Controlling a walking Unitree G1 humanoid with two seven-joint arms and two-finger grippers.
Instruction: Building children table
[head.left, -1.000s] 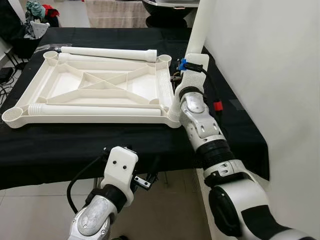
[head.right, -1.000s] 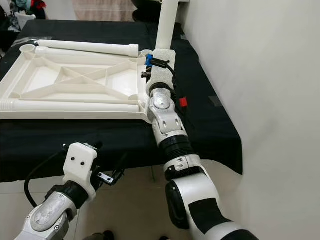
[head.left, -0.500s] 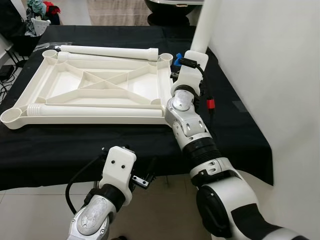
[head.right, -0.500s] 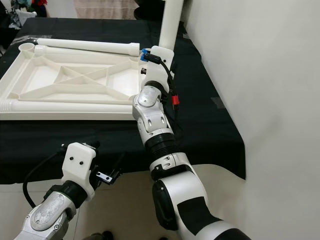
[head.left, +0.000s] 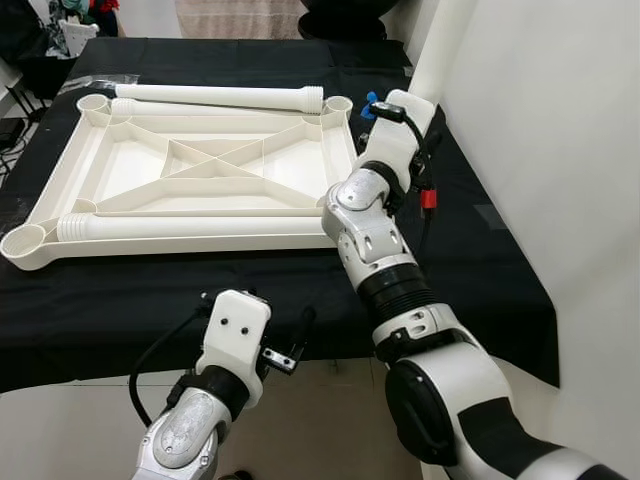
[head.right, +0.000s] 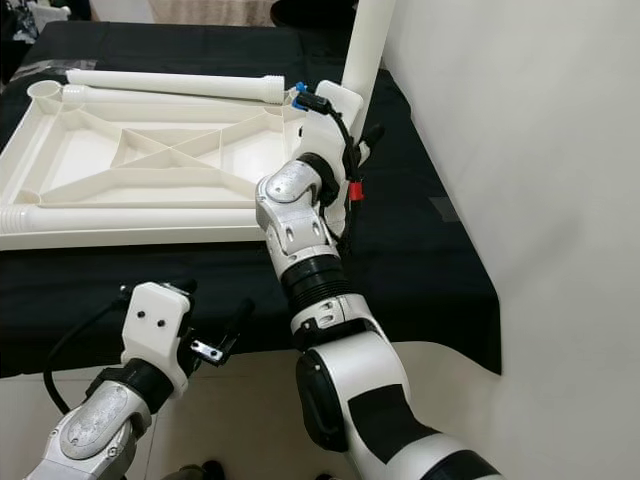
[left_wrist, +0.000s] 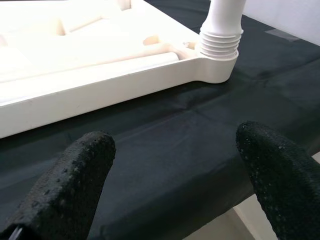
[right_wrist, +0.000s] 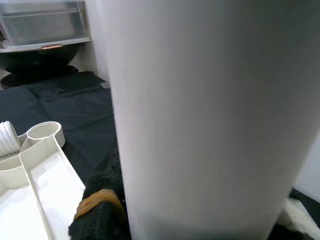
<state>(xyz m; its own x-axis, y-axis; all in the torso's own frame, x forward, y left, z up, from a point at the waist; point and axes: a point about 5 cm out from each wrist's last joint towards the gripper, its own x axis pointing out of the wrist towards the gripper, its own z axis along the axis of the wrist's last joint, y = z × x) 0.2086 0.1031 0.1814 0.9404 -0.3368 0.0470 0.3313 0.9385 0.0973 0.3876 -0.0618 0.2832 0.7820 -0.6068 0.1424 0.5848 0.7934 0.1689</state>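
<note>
The white plastic tabletop (head.left: 190, 175) lies upside down on the black-draped surface (head.left: 150, 300), its ribbed underside facing up like a shallow tray. Three loose legs lie on it: two legs (head.left: 215, 97) along the far edge and another leg (head.left: 190, 222) along the near edge. A fourth, upright leg (head.right: 367, 45) stands in the near right corner socket, its ridged collar seated there as the left wrist view shows (left_wrist: 218, 42). The right hand (head.right: 330, 112) is closed around this upright leg, which fills its wrist view (right_wrist: 200, 115). Compared with a second ago, the right forearm has swung over toward the tabletop, the elbow now bending leftward, and the upright leg leans more to the right. The left hand (head.left: 285, 345) hangs below the surface's front edge, fingers (left_wrist: 75, 175) spread apart and holding nothing.
</note>
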